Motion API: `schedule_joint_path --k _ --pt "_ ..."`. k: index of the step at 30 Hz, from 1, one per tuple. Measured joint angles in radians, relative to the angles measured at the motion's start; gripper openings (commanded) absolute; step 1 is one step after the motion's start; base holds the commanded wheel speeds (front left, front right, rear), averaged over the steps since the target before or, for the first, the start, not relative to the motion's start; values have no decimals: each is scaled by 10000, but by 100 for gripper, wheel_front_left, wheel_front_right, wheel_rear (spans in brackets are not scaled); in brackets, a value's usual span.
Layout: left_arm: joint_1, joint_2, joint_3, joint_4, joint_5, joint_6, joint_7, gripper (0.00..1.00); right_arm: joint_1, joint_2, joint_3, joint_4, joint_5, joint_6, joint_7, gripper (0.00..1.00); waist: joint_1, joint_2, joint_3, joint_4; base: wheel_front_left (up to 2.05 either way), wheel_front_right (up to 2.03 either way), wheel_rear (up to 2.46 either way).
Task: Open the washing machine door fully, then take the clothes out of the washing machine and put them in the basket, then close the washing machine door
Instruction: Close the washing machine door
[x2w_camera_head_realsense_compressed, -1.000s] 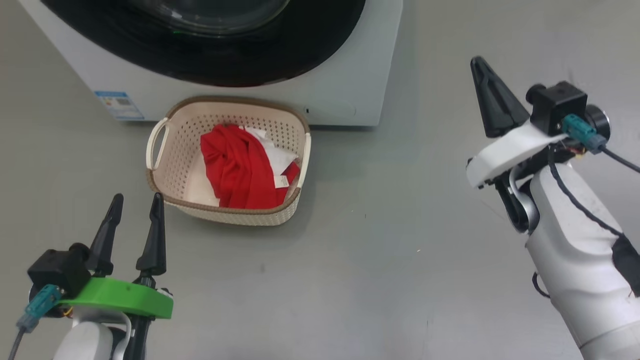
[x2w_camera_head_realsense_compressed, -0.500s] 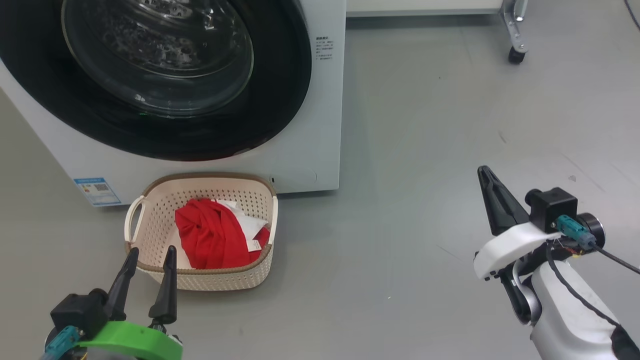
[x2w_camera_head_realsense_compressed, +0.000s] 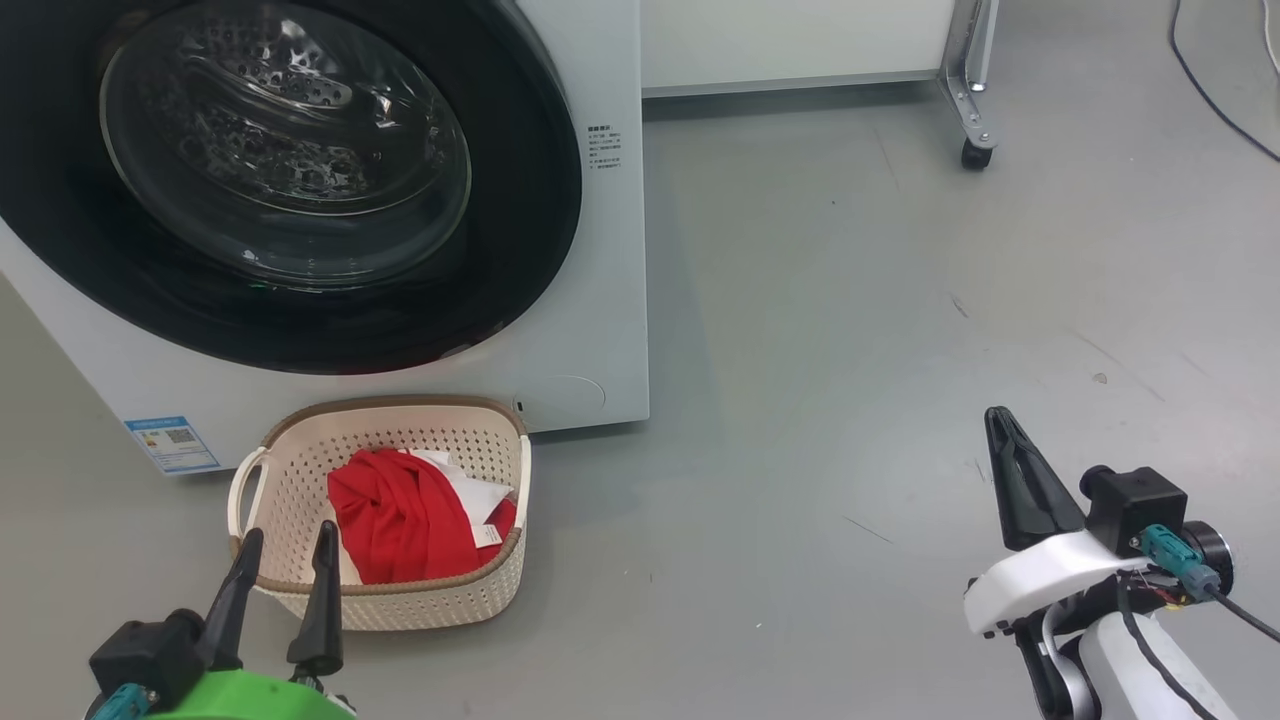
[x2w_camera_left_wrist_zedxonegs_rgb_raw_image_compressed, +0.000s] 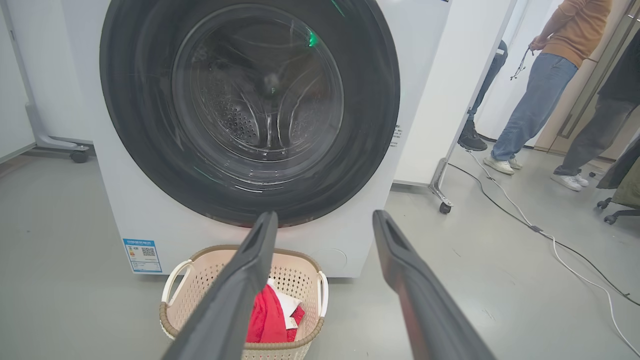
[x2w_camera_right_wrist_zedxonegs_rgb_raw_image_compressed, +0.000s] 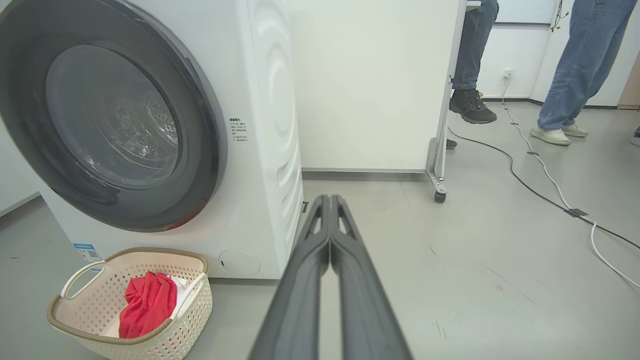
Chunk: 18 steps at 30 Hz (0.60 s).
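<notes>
The clothes (x2w_camera_head_realsense_compressed: 400, 515) lay in the basket (x2w_camera_head_realsense_compressed: 440, 605), parked just before the washing machine (x2w_camera_head_realsense_compressed: 610, 250) for a short drop; the door (x2w_camera_head_realsense_compressed: 520, 200) sat closed. The left gripper (x2w_camera_head_realsense_compressed: 289, 532) stood spread and empty; the right gripper (x2w_camera_head_realsense_compressed: 995, 420) was clenched on nothing, the job seemingly finished.

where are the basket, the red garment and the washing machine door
basket (x2w_camera_head_realsense_compressed: 430, 605), head view, on its perforated front wall
red garment (x2w_camera_head_realsense_compressed: 400, 515), head view, on the red fabric lying in the basket
washing machine door (x2w_camera_head_realsense_compressed: 285, 160), head view, on the glass window at its centre
</notes>
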Motion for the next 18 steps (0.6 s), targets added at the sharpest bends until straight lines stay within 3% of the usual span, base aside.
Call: schedule_joint_path --k 1,2,3,18 --pt "31 -35 27 12 0 0 0 100 91 0 -25 -105 -73 -69 2 58 0 0 -12 -13 0 0 0" --pt "58 -82 81 13 2 0 0 100 200 4 -81 -232 -77 -71 0 94 0 0 -23 -24 0 0 0" --pt "69 -119 171 8 36 0 0 100 298 4 -119 -324 -75 -77 0 100 0 0 -32 -32 0 0 0" --pt "277 -276 265 217 397 0 0 100 1350 88 -167 -1266 -437 -157 0 100 0 0 -153 -3 0 0 0"
